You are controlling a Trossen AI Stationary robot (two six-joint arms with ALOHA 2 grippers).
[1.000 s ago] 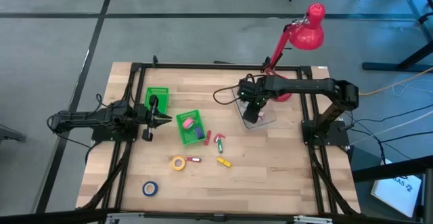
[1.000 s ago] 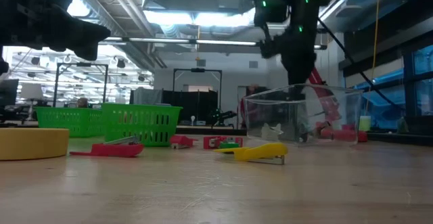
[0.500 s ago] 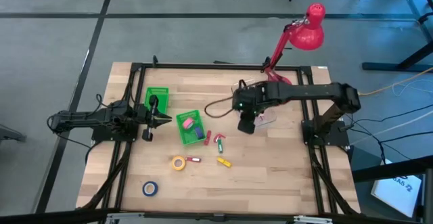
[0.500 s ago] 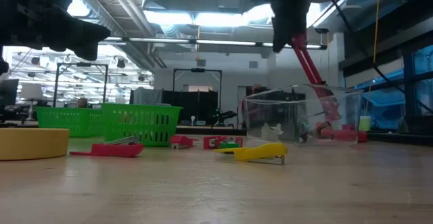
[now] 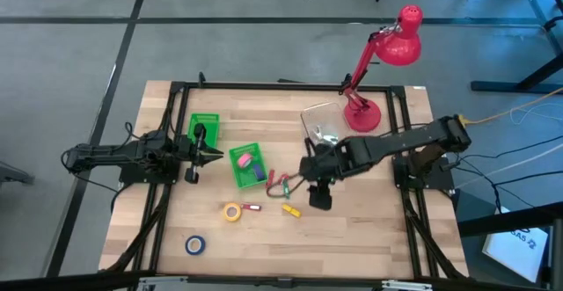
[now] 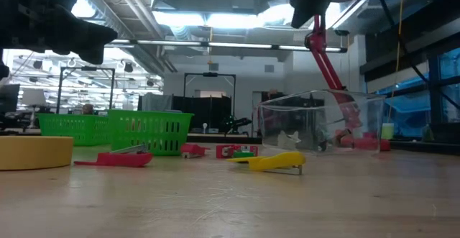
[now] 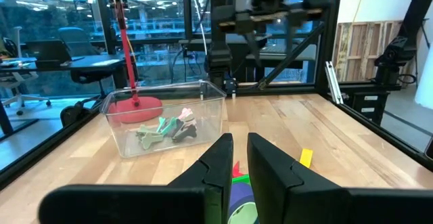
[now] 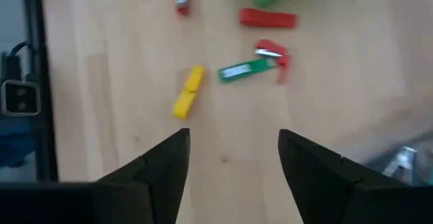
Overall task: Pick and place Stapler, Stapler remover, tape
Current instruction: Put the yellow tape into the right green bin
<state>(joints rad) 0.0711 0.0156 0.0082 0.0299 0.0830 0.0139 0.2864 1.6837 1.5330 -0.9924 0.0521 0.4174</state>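
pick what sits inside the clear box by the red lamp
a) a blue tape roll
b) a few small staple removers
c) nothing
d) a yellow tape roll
b: the clear box holds a few small claw-shaped removers; the yellow tape roll and blue tape roll lie on the table.

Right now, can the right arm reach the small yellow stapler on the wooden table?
Probably yes: the right claw hangs open near the small yellow stapler, with nothing between them.
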